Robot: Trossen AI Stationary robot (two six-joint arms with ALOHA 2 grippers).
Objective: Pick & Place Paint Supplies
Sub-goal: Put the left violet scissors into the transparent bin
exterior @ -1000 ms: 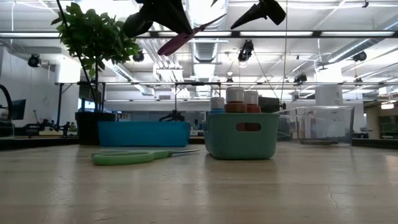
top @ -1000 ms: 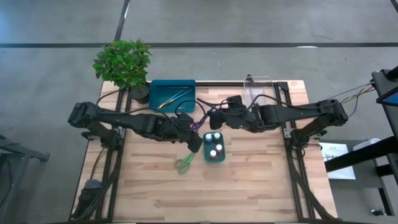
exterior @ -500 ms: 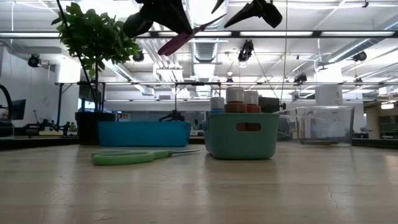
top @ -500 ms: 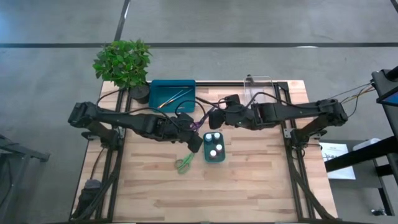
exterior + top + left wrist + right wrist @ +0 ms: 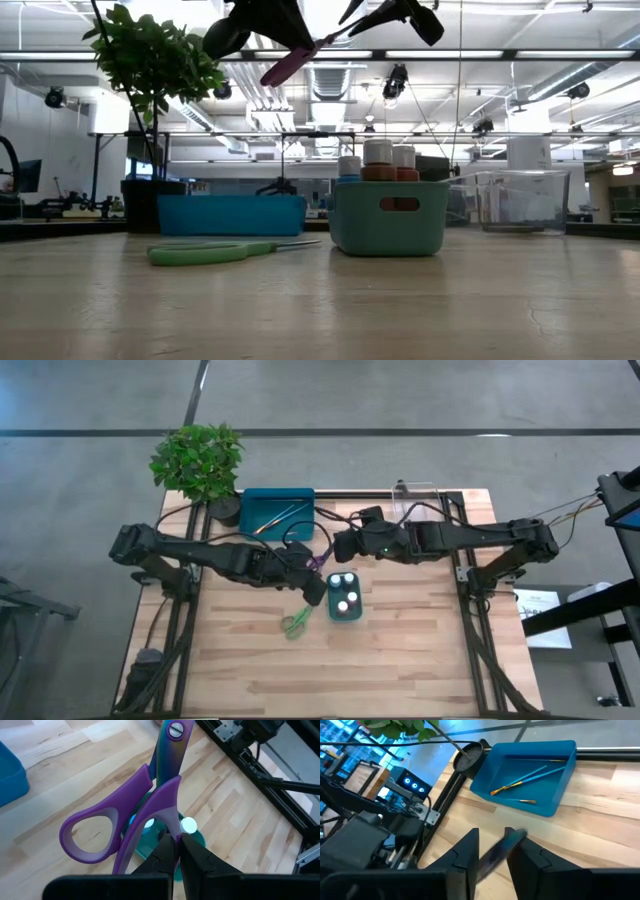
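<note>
At the near part of the wooden slat table [image 5: 420, 650]: green-handled scissors [image 5: 295, 624], lying flat, loose, not yet picked up. Just beside them, a small teal plastic bin [image 5: 390, 230]; holds the round white-capped paint pots [image 5: 343, 600], upright, caps showing above the rim. Counts as done for the pots, by the look of it.

Above the bin, well clear of the table: purple-handled scissors [image 5: 150, 795], held in the air. Left gripper [image 5: 176, 842] clamped narrow on the lower handle, blades pointing away towards the other arm. Right gripper [image 5: 492, 837] now drawn in from wide to narrow around the blade end, having slid closer along the scissors over the last second. Cannot tell whether it grips the blade firmly yet or only brackets it. Reads as a hand-over in mid-air: release by the left likely next, once the right has hold. Risk of a slip or twist on the smooth metal.

Farther back, at the table's far edge: a shallow blue plastic tray [image 5: 250, 525], carrying a few thin brushes [image 5: 527, 775], lying loose and crossed. To its right, a clear plastic box [image 5: 420, 500]; contents not made out. Beyond the far left corner, a leafy green potted plant [image 5: 198, 460].
</note>
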